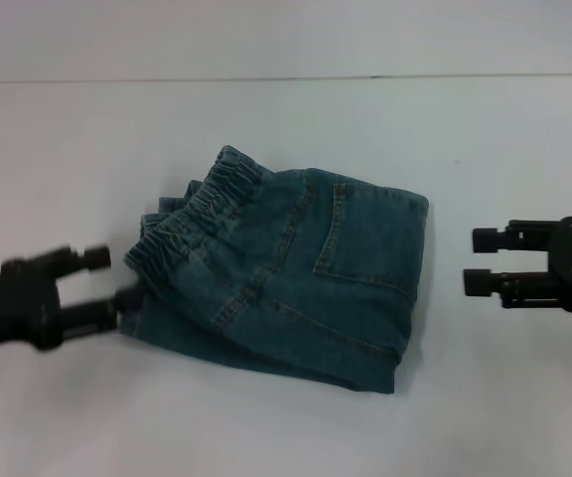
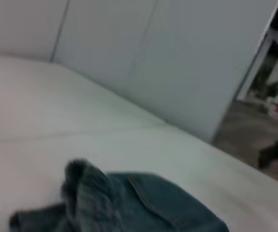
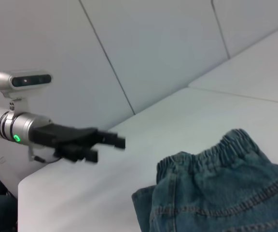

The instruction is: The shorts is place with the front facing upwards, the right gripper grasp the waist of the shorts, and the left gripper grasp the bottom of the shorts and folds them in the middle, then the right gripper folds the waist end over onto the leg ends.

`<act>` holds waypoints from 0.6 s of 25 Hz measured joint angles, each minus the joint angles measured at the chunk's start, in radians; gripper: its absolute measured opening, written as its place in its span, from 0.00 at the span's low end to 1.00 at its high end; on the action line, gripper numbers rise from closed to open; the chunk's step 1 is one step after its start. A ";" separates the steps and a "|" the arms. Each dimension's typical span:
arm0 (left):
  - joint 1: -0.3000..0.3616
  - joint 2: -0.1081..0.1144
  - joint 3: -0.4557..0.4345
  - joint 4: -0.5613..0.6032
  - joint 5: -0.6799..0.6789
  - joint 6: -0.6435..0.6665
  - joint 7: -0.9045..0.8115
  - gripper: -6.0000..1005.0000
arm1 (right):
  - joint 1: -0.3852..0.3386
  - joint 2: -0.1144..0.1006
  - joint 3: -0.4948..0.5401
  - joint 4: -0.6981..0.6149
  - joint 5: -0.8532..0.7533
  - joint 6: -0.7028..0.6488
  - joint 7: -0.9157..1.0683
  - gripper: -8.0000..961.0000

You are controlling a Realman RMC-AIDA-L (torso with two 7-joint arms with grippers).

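The blue-green denim shorts (image 1: 286,268) lie folded into a compact stack on the white table, with a stitched patch pocket (image 1: 365,243) facing up. The ruffled elastic waist (image 1: 202,214) lies on top at the stack's left end. I cannot make out the leg ends. My left gripper (image 1: 115,280) hovers just left of the stack's near-left corner, open, with nothing between its fingers. In the right wrist view the left gripper (image 3: 106,149) stands apart from the shorts (image 3: 226,193) and waist (image 3: 211,154). My right gripper (image 1: 475,260) is open and empty, a short gap to the right of the shorts.
The white table (image 1: 266,427) spreads around the shorts on every side, and a pale wall (image 1: 286,35) rises behind its far edge. The left wrist view shows the shorts (image 2: 144,203) close below the camera.
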 joint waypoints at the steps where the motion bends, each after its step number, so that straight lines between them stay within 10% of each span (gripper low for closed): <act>1: 0.000 0.001 -0.011 0.005 0.031 0.018 -0.004 0.82 | 0.001 0.004 -0.002 0.003 0.000 0.005 -0.011 0.79; 15: 0.012 -0.006 -0.047 -0.002 0.101 0.023 -0.018 0.82 | 0.040 0.040 -0.102 0.048 -0.005 0.141 -0.073 0.78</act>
